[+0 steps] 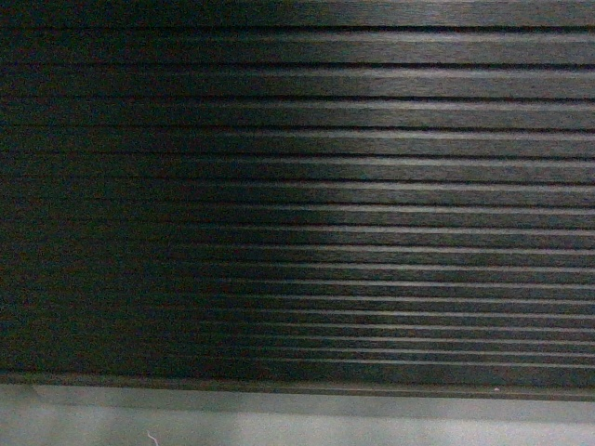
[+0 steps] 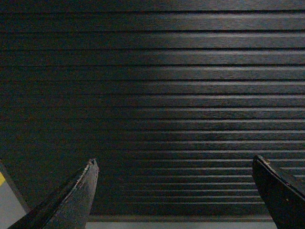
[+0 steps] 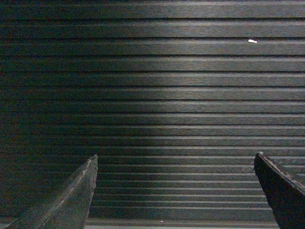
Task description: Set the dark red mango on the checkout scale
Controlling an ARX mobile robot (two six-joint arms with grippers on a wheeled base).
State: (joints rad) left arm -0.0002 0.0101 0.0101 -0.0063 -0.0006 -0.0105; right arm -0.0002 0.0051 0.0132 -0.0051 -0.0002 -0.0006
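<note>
- Mango and scale do not show in any of the three views, so I cannot tell which way the mango lies from either gripper, how its long side points, or which arm is nearer to it.
- Ahead of both grippers there is only a dark ribbed wall [image 1: 297, 186] with long lines running side to side. It fills the head view too.
- The left gripper [image 2: 174, 191] is spread wide apart, with nothing between its two dark fingers [image 2: 76, 200].
- The right gripper [image 3: 174, 191] is also spread wide, and it holds nothing.
- Below the wall runs a pale grey strip [image 1: 297, 418], maybe a floor or ledge. The wall's bottom edge meets it just under the fingertips in both wrist views.
- Off to the low left of the left gripper sits a grey corner with a bit of yellow [image 2: 2, 179]. I cannot tell what it is.
- My guess is that the robot has little room to go forward, since the wall looks close. It would have to look somewhere else to find the mango or the scale.
</note>
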